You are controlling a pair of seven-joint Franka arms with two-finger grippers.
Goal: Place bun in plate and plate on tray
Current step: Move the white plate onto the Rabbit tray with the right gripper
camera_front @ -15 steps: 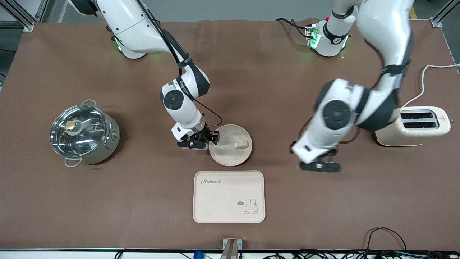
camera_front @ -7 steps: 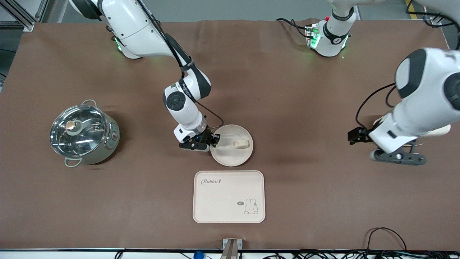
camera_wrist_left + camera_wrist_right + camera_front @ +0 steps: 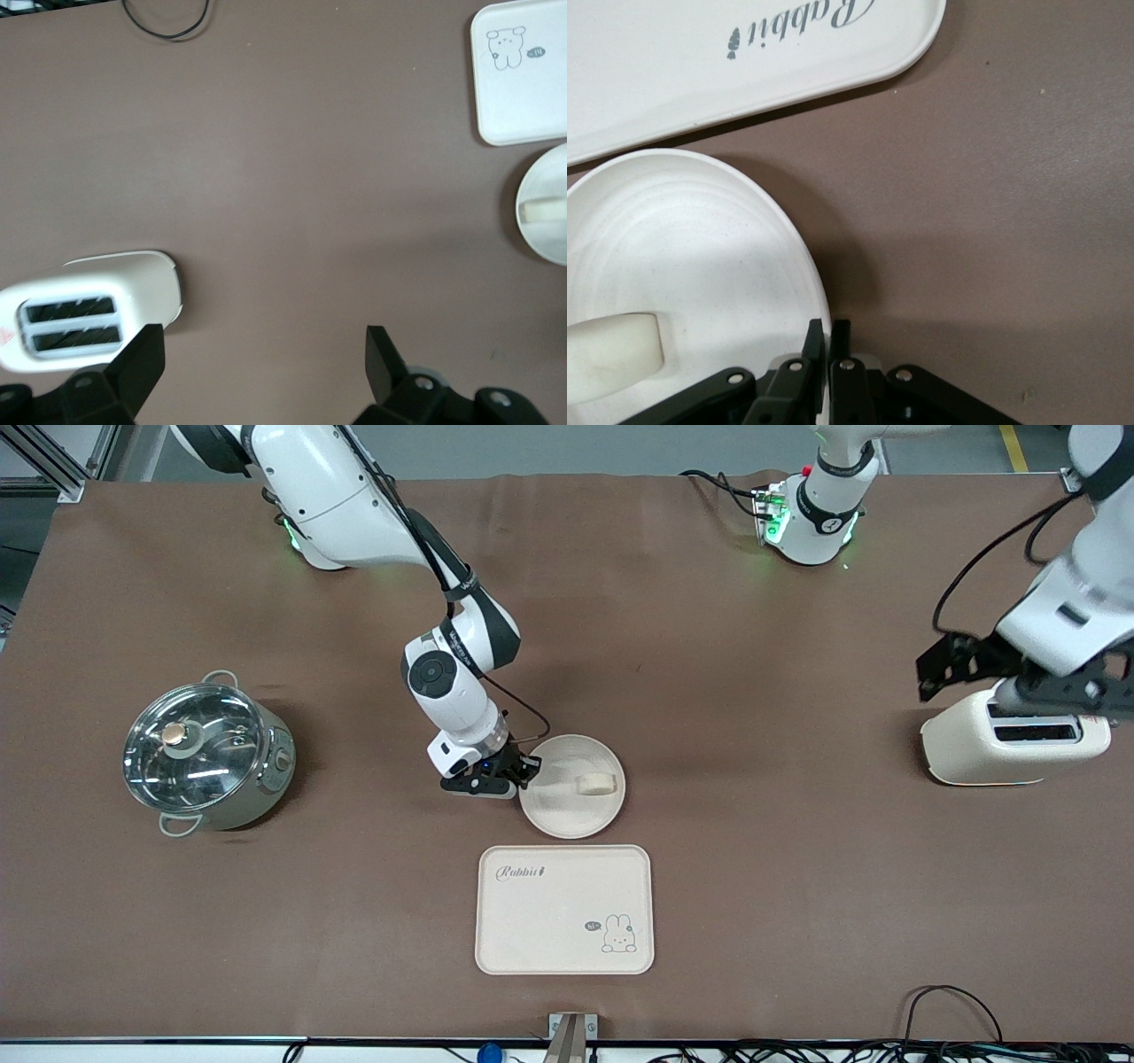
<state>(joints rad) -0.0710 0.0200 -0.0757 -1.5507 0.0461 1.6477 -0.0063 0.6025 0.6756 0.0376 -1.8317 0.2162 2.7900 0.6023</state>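
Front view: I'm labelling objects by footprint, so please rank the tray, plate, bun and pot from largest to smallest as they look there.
1. Tray, or the pot: they look alike in spread, and the pot stands taller, so I won't rank them.
2. Plate, slightly narrower than the tray.
3. Bun, by far the smallest, lying in the plate.

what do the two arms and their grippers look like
Both arms have glossy white shells with black joint bands and round dark caps at the joints. Thin black cables loop along each forearm, and green lights glow at both bases. The right gripper and left gripper are matte black with two angular fingers fixed by small silver screws.
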